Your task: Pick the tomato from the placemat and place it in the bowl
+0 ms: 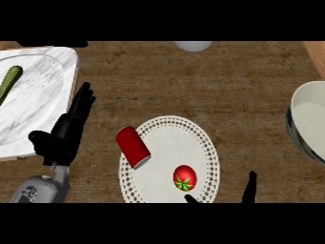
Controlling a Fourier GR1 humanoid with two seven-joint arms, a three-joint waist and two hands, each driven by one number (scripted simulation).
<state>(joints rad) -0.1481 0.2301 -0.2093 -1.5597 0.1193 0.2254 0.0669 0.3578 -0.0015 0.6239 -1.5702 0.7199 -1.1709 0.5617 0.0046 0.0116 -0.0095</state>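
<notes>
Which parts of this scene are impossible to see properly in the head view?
- Right robot hand: only fingertips show above the lower edge, so its pose is unclear.
- Bowl: cut off by the right edge.
- White object at the top: mostly cut off, unidentifiable.

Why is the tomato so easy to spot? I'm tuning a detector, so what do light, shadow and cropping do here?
Head view: even, soft light, no glare; the red tomato stands out on the pale placemat and casts almost no shadow. Head view: the bowl is cut by the right edge, its outer wall shaded. Head view: only dark fingers of the right hand show, at the lower edge.
</notes>
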